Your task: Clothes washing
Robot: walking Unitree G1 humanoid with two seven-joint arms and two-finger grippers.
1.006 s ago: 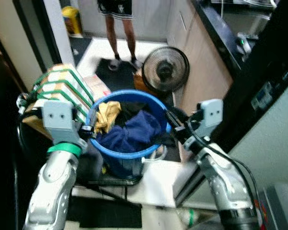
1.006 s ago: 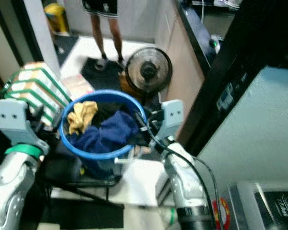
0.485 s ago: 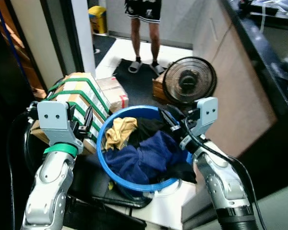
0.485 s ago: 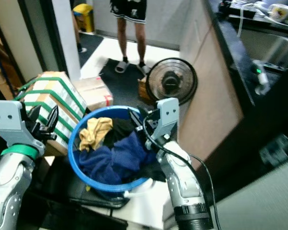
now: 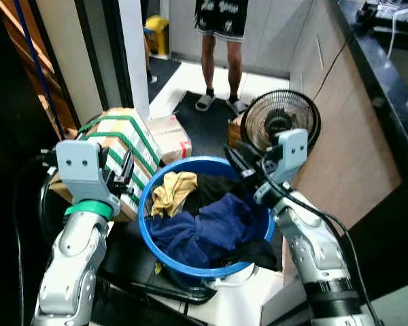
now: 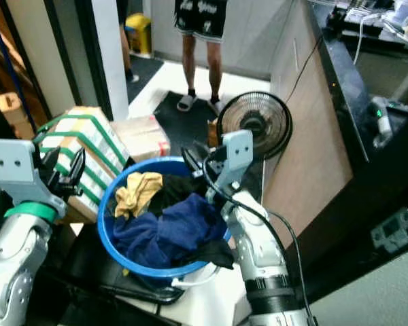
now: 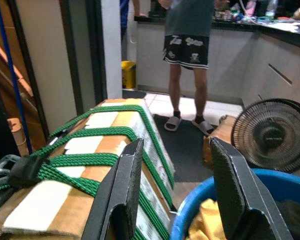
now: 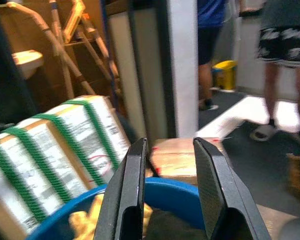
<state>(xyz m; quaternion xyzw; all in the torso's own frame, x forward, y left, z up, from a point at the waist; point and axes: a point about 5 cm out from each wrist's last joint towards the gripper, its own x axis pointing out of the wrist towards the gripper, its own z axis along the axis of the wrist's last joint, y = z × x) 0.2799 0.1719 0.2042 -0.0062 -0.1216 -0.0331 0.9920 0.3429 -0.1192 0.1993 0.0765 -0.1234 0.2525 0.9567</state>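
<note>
tiled floor (image 5: 183, 81) | dark mat (image 5: 207, 122) | blue basket (image 5: 149, 224) | wooden counter side (image 5: 353, 136)

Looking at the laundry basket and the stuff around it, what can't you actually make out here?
- Lower layers in the blue basket: covered by the navy garment and yellow cloth, head views.
- Person: cut off at the top edge in every view.
- Printing on the strapped box: blurred in the right wrist view, too small elsewhere.
- Fan base: hidden behind the right gripper.

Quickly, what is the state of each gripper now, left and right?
Left gripper: open, holding nothing, beside the basket.
Right gripper: open, holding nothing, above the basket's rim.
</note>
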